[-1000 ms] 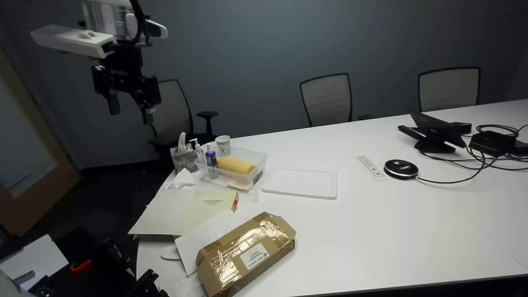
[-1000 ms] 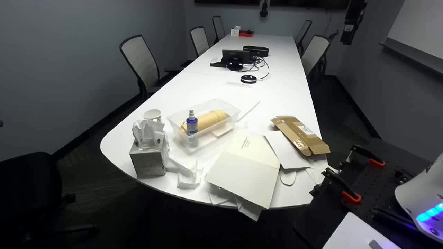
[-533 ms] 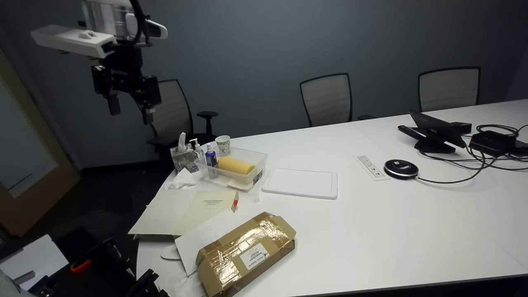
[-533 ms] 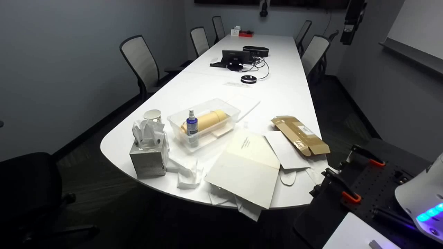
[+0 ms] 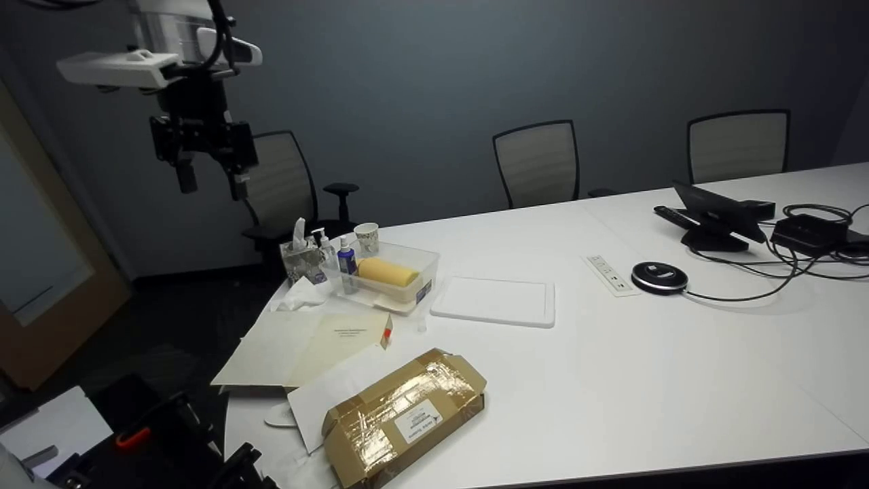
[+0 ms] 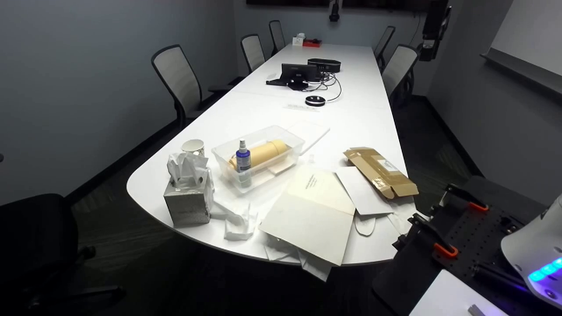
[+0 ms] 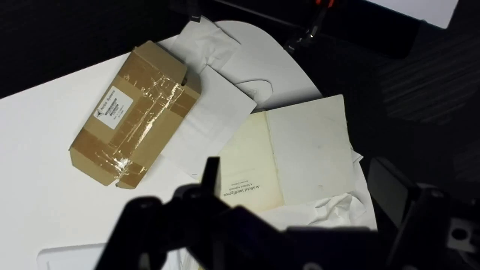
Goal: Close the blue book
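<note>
Tool point(image 5: 212, 186) shifted slightly, well clear of open book point(image 6: 311, 213) overhanging table edge point(image 7: 292, 73).

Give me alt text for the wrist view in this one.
An open book, its title page reading Artificial Intelligence upside down, lies at the edge of a white table, one corner jutting past it. The open gripper shows dark in front, holding nothing; a taped cardboard box lies at the image's left.
</note>
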Controlling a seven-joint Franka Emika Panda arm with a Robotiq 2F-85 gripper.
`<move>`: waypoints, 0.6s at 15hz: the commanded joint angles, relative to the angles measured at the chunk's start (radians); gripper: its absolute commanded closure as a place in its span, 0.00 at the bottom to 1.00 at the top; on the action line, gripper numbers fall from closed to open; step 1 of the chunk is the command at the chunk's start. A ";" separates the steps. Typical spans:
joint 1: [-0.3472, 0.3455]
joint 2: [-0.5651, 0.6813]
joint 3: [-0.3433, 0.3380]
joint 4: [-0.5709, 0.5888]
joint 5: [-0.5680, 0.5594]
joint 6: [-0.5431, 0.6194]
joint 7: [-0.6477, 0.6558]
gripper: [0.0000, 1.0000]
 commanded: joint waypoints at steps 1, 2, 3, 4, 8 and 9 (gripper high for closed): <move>0.045 0.110 0.152 0.065 -0.066 0.027 0.128 0.00; 0.061 0.146 0.200 0.081 -0.085 0.041 0.168 0.00; 0.078 0.187 0.244 0.101 -0.105 0.055 0.210 0.00; 0.092 0.231 0.285 0.117 -0.129 0.074 0.253 0.00; 0.126 0.411 0.386 0.159 -0.241 0.173 0.422 0.00; 0.132 0.459 0.400 0.161 -0.273 0.206 0.465 0.00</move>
